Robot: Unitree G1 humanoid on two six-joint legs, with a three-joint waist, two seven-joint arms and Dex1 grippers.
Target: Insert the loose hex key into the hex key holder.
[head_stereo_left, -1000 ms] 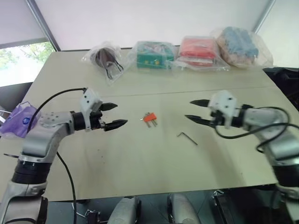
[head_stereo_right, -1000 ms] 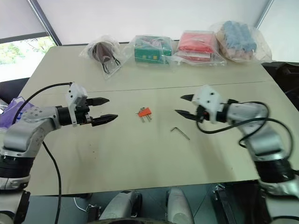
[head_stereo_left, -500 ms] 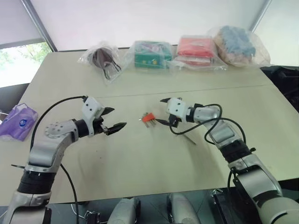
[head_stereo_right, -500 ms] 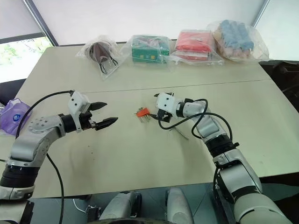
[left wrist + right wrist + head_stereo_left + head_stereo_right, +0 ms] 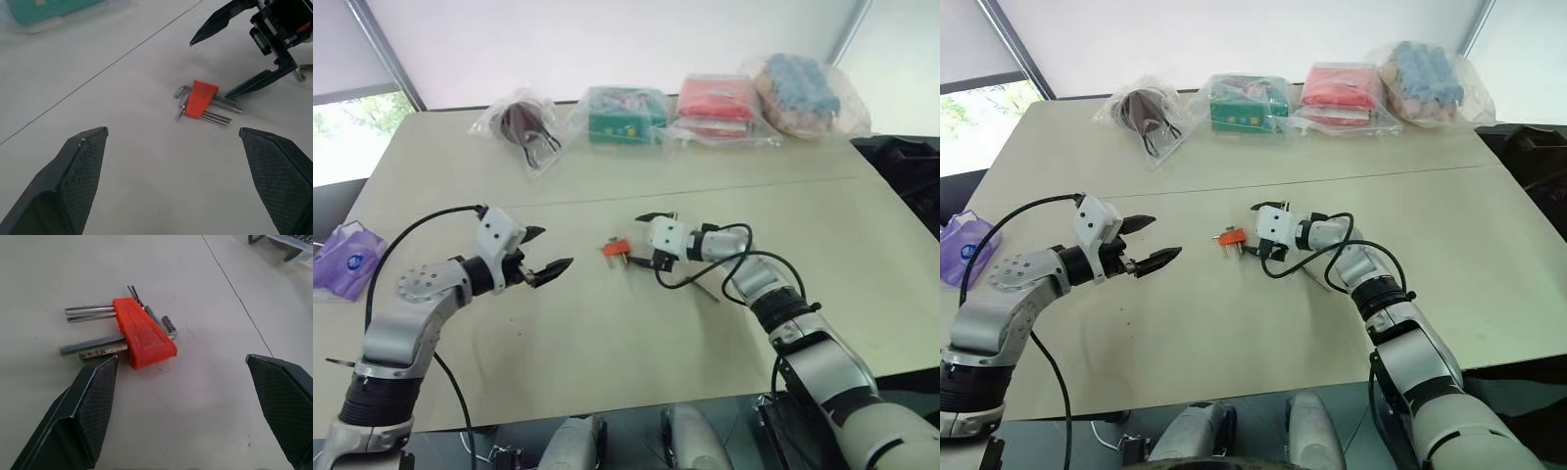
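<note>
**Right jaws open at the hex key holder; loose key unclaimed**

Worktop: pale, with a seam across it; four bagged items line the far edge, well apart from the work.

Right gripper: reaches in low from the right, jaws spread wide and holding nothing. In the right wrist view one finger lies just beside the projecting key ends, possibly touching them; the other finger stands well clear on the far side.

Left gripper: hovers to the left of the holder, jaws wide, empty, touching nothing.

Hex key holder: an orange-red block lying flat near the worktop's centre, several metal keys sticking out of both sides, between the two grippers.

Loose hex key: lies on the worktop to the right of the holder, partly hidden under the right forearm.

Step in hand, as judged: securing the holder. To do it well, centre the block between the jaws before closing, grip the plastic body rather than the slim keys, and leave the empty slot facing outward so the loose key can later be fed in. Closing off-centre would likely skid the light block aside.
</note>
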